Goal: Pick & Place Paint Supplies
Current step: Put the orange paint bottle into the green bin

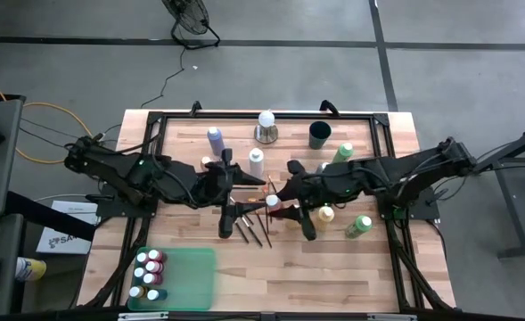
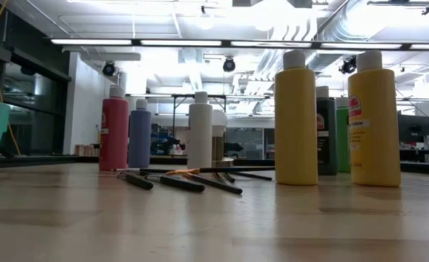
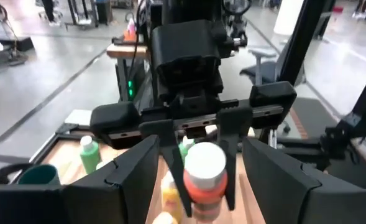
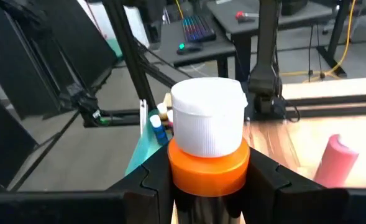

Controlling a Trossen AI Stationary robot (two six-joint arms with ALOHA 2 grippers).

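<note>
An orange paint bottle [image 4: 207, 163] with a white ribbed cap stands upright in the air over the table's middle, and my right gripper [image 4: 209, 177] is shut on it. In the high view the bottle [image 1: 273, 205] sits between the two arms. My left gripper [image 3: 200, 149] faces it from the table's left, open, with a finger standing on each side of the bottle and of the right gripper's fingers, touching neither. Thin brushes [image 1: 255, 228] lie flat on the wood below. No gripper shows in the low view. My right gripper pinches the bottle just under its orange shoulder [image 4: 209, 182] between its two fingers [image 3: 178, 179]. The fingers come in about level from the table's right side. The bottle stands upright in the hold, cap up, clear of the table.
A teal tray [image 1: 191, 281] at the near left holds several bottles. On the table stand purple [image 1: 216, 140], white [image 1: 257, 162], green [image 1: 343, 152] and yellow [image 1: 325, 214] bottles; another green one [image 1: 360, 226] stands too. A white ball on a metal base [image 1: 266, 127] and a dark cup [image 1: 320, 135] stand far.
</note>
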